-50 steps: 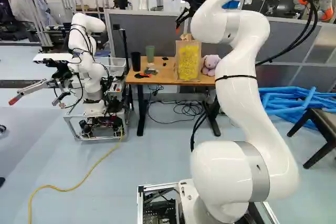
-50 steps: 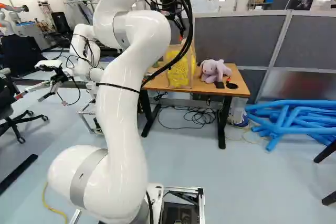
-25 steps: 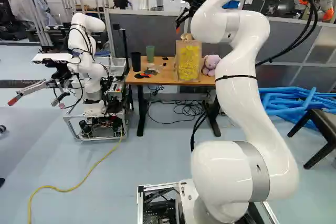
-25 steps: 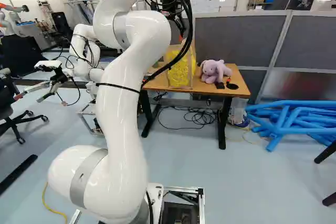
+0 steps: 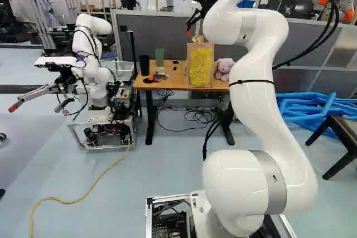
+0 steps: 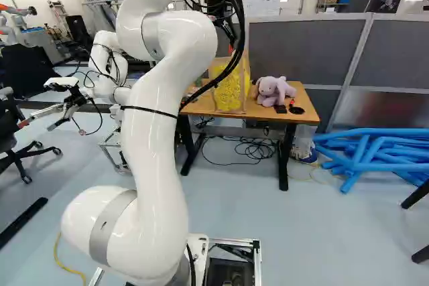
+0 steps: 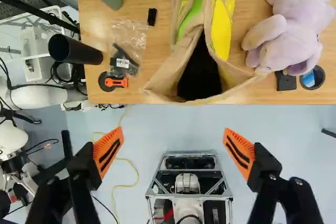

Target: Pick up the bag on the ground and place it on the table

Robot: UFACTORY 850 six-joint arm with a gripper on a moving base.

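Observation:
My gripper [image 5: 194, 22] hangs above the table's front side in the left base view. In the wrist view the gripper [image 7: 173, 144] is open, its orange-padded fingers wide apart with no object between them. The bag [image 5: 200, 66], brown with a yellow front, stands upright on the wooden table [image 5: 177, 76]. From above, the bag [image 7: 223, 31] has a dark opening at the table's front edge, ahead of the fingers and not touching them. Part of the bag is hidden behind arm cables in the right base view.
A purple plush toy [image 6: 273, 90] sits beside the bag. Green [image 5: 159, 57] and black [image 5: 144, 65] cups stand on the table. Another robot [image 5: 93, 71] is left of the table; blue tubes [image 6: 375, 152] and a dark stool [image 5: 340, 137] lie to the right.
My arm's upper bend has shifted very slightly, outward to the right in the left base view. The bag, the table and the base have not moved.

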